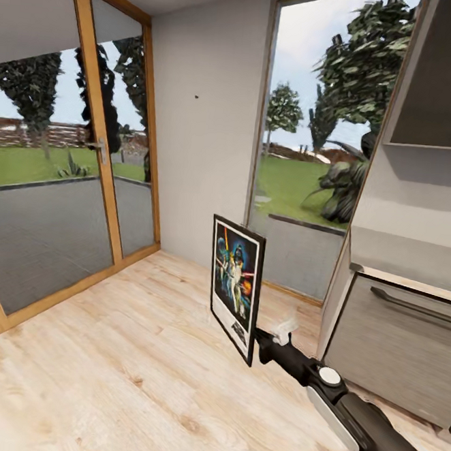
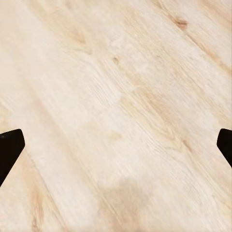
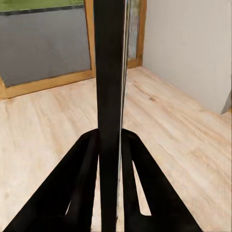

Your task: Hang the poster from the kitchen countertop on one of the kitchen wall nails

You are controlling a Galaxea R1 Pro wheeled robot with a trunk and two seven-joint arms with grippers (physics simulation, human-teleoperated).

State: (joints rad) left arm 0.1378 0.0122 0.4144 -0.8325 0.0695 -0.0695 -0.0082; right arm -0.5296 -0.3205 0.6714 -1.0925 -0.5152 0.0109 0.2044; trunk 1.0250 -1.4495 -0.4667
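The Star Wars poster [image 1: 234, 286] stands upright in the air above the wood floor, black-framed with a white border. My right gripper [image 1: 257, 338] is shut on its lower right edge, the arm reaching in from the lower right. In the right wrist view the poster [image 3: 110, 72] shows edge-on as a dark vertical strip pinched between the fingers [image 3: 87, 164]. A wall nail [image 1: 196, 96] is a dark speck high on the pale grey wall ahead, above and left of the poster. My left gripper [image 2: 116, 140] is open, its fingertips [image 2: 9, 145] over bare floor.
Wood-framed glass doors [image 1: 89, 145] fill the left wall. A tall window [image 1: 314, 144] sits right of the nail wall. Grey cabinet fronts with a bar handle [image 1: 410, 306] stand close on the right, under an upper cupboard [image 1: 444, 74]. Light wood floor [image 1: 117, 373] lies open ahead.
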